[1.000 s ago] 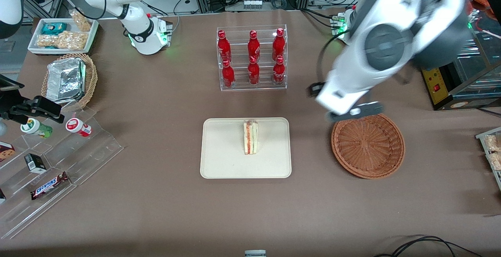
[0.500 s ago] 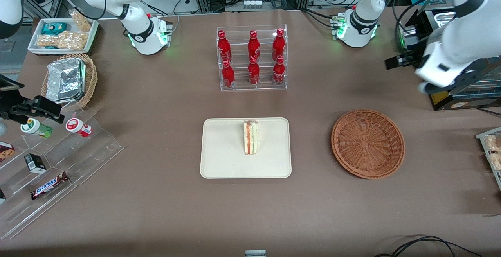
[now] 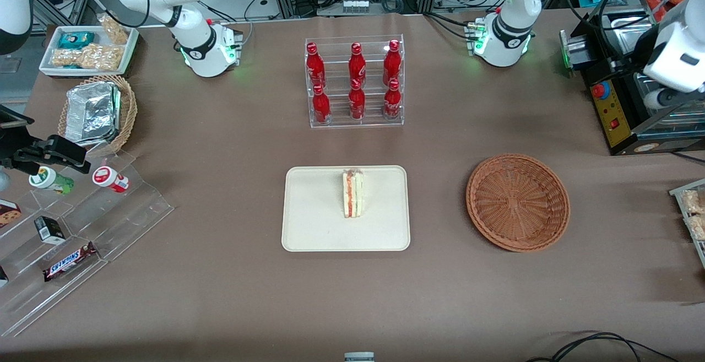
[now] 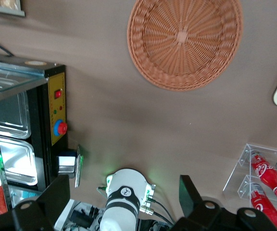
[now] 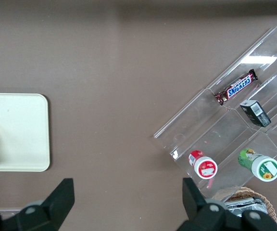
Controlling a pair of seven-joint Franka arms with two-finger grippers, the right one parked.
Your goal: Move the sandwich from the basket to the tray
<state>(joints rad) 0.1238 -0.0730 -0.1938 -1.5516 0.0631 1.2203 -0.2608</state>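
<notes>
So the sandwich (image 3: 353, 193) is seen standing on edge on the tray (image 3: 314, 224), a bit toward the basket (image 3: 518, 202) side of its middle. Its long axis is lined up toward the front camera, narrow end at the bottle rack (image 3: 355, 82) side. The basket's inside is shown bare in the left wrist view, where no sandwich is caught. The gripper (image 4: 124, 197) is held high, near the working arm's end of the table, fingers (image 4: 56, 195) spread wide with nothing gripped.
</notes>
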